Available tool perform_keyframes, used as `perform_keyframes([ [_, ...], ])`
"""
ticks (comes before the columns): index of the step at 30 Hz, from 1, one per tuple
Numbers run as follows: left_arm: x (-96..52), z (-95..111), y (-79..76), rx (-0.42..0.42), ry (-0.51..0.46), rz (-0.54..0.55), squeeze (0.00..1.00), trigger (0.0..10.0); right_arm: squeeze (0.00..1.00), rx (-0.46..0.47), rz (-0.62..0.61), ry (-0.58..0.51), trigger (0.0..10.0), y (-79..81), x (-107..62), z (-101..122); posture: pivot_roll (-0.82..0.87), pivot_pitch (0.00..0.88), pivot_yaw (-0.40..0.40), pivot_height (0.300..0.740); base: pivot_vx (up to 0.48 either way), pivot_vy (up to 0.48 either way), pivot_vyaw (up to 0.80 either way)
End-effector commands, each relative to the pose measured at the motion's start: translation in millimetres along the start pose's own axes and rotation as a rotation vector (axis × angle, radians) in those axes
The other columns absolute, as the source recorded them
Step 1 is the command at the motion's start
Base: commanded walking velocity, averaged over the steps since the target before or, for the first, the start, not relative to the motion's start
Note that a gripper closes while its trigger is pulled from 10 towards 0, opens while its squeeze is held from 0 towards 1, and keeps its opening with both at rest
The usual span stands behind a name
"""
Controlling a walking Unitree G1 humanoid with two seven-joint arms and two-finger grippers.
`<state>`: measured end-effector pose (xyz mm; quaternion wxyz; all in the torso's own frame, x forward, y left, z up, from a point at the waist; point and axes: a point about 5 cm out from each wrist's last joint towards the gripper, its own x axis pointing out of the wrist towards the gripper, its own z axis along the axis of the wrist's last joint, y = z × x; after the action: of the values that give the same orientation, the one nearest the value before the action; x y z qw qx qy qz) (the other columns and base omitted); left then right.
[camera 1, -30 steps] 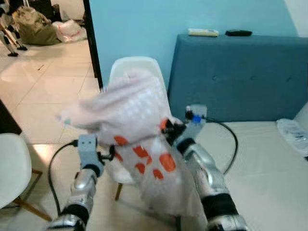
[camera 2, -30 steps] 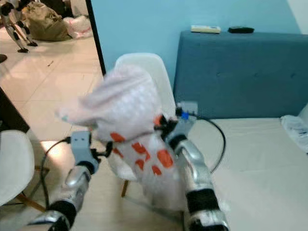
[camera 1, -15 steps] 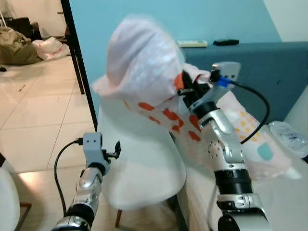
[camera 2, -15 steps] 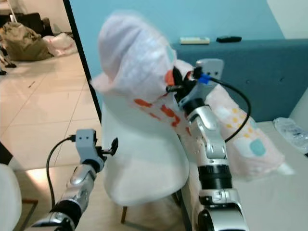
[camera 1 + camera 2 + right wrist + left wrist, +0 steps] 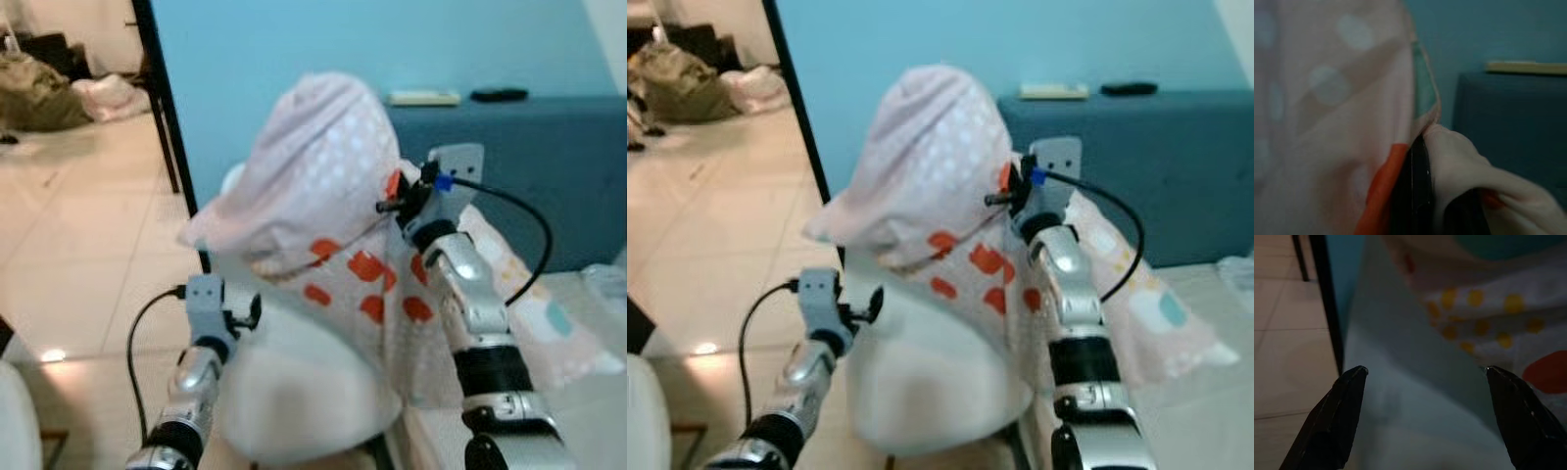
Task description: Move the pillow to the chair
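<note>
A pale pink pillow (image 5: pixel 318 186) with white dots and orange and yellow patches hangs over a white chair (image 5: pixel 299 387). My right gripper (image 5: pixel 390 201) is raised and shut on the pillow's cloth (image 5: pixel 1449 147), holding it above the chair's back. Part of the pillow drapes to the right over the bed. My left gripper (image 5: pixel 250 311) stands open low beside the chair's left edge, apart from the pillow; its fingers (image 5: pixel 1332 416) frame the chair's shell (image 5: pixel 1400 421), with the pillow's dotted cloth (image 5: pixel 1488 318) above it.
A blue headboard (image 5: pixel 549 166) stands behind at the right, with a remote (image 5: pixel 423 98) and a dark object (image 5: pixel 500 95) on top. The bed (image 5: pixel 588 392) lies at the right. A black door frame (image 5: pixel 168 127) and tiled floor (image 5: pixel 78 225) are at the left, with bags (image 5: pixel 59 93) far back.
The right gripper has lifted the pillow higher above the chair's back. The left gripper has stayed open near the chair's left edge. The camera has shifted a little.
</note>
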<state>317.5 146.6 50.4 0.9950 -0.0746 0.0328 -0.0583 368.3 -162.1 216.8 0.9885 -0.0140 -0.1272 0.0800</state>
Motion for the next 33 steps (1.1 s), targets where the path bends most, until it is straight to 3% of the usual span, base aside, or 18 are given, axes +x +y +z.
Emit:
perform_keyframes([
  [1, -1.3, -3, -2.4, 0.004, 0.022, -0.009, 0.0, 10.0, 0.0, -0.054, -0.028, -0.115, 10.0, -6.3, 2.4, 21, -0.01, 0.0, -0.014, 0.727, 0.0, 0.0, 0.0],
  [2, -2.7, -5, -1.7, 0.004, 0.032, -0.009, 0.0, 10.0, 0.0, -0.114, -0.027, -0.112, 10.0, -3.2, 1.1, 19, -0.01, 0.0, -0.012, 0.727, 0.0, 0.0, 0.0],
  [3, -5.3, -8, -2.2, 0.002, 0.042, -0.018, 0.0, 10.0, 0.0, -0.307, -0.012, -0.123, 10.0, 6.9, -1.4, 15, -0.01, 0.0, -0.013, 0.727, 0.0, 0.0, 0.0],
  [4, -6.1, -9, -2.6, 0.003, 0.043, -0.023, 0.0, 10.0, 0.0, -0.362, -0.015, -0.126, 10.0, 9.6, -2.2, 13, 0.0, 0.0, -0.014, 0.727, 0.0, 0.0, 0.0],
  [8, -8.6, -11, -3.8, 0.006, 0.044, -0.027, 0.0, 10.0, 0.0, -0.403, -0.139, -0.056, 10.0, -4.7, -3.0, 1, 0.0, 0.0, -0.014, 0.727, 0.0, 0.0, 0.0],
  [10, -11.7, -14, -4.6, 0.005, 0.049, -0.029, 0.0, 10.0, 0.0, -0.434, -0.239, -0.064, 10.0, -23.8, -4.7, 4, 0.01, 0.0, -0.013, 0.727, 0.0, 0.0, 0.0],
  [14, -14.3, -17, -4.5, 0.007, 0.058, -0.03, 0.0, 10.0, 0.0, -0.411, -0.232, -0.138, 10.0, -20.7, -2.8, 17, 0.01, 0.0, -0.008, 0.727, 0.0, 0.0, 0.0],
  [17, -16.3, -18, -4.8, 0.011, 0.064, -0.034, 0.0, 10.0, 0.0, -0.372, -0.082, -0.227, 10.0, 18.2, 5.1, 25, 0.01, 0.0, -0.006, 0.727, 0.0, 0.0, 0.0],
  [18, -16.3, -18, -4.8, 0.011, 0.064, -0.034, 0.0, 10.0, 0.0, -0.372, -0.082, -0.227, 10.0, 18.2, 5.1, 25, 0.01, 0.0, -0.006, 0.727, 0.0, 0.0, 0.0],
  [19, -16.8, -18, -5.3, 0.012, 0.065, -0.036, 0.0, 10.0, 0.0, -0.374, 0.002, -0.229, 10.0, 38.2, 6.0, 19, 0.02, 0.0, -0.005, 0.727, 0.0, 0.0, 0.0],
  [21, -18.0, -18, -6.4, 0.011, 0.064, -0.038, 0.0, 10.0, 0.0, -0.361, 0.19, -0.152, 10.0, 79.7, 0.8, -7, 0.02, 0.0, -0.004, 0.727, 0.0, 0.0, 0.0],
  [22, -18.0, -18, -6.4, 0.011, 0.064, -0.038, 0.0, 10.0, 0.0, -0.361, 0.19, -0.152, 10.0, 79.7, 0.8, -7, 0.02, 0.0, -0.004, 0.727, 0.0, 0.0, 0.0],
  [23, -18.7, -18, -6.8, 0.011, 0.063, -0.039, 0.0, 10.0, 0.0, -0.359, 0.25, -0.113, 10.0, 93.2, -2.6, -18, 0.02, 0.0, -0.004, 0.727, 0.0, 0.0, 0.0],
  [25, -22.1, -21, -8.0, 0.009, 0.069, -0.041, 0.0, 10.0, 0.0, -0.345, 0.4, 0.109, 10.0, 124.6, -26.7, -72, 0.03, 0.0, -0.005, 0.727, 0.0, 0.0, 0.0],
  [26, -22.1, -21, -8.0, 0.009, 0.069, -0.041, 0.0, 10.0, 0.0, -0.345, 0.4, 0.109, 10.0, 124.6, -26.7, -72, 0.03, 0.0, -0.005, 0.727, 0.0, 0.0, 0.0],
  [28, -25.4, -24, -8.3, 0.009, 0.077, -0.042, 0.0, 10.0, 0.0, -0.322, 0.47, 0.269, 10.0, 138.1, -50.0, -107, 0.03, 0.002, -0.003, 0.727, 0.0, 0.0, 0.0],
  [29, -25.4, -24, -8.3, 0.009, 0.077, -0.042, 0.0, 10.0, 0.0, -0.322, 0.47, 0.269, 10.0, 138.1, -50.0, -107, 0.03, 0.002, -0.003, 0.727, 0.0, 0.0, 0.0],
  [33, -30.6, -26, -6.4, 0.009, 0.086, -0.038, 0.0, 10.0, 0.0, -0.331, 0.517, 0.483, 10.0, 138.2, -79.4, -146, 0.04, 0.015, 0.004, 0.727, 0.0, 0.0, 0.0],
])
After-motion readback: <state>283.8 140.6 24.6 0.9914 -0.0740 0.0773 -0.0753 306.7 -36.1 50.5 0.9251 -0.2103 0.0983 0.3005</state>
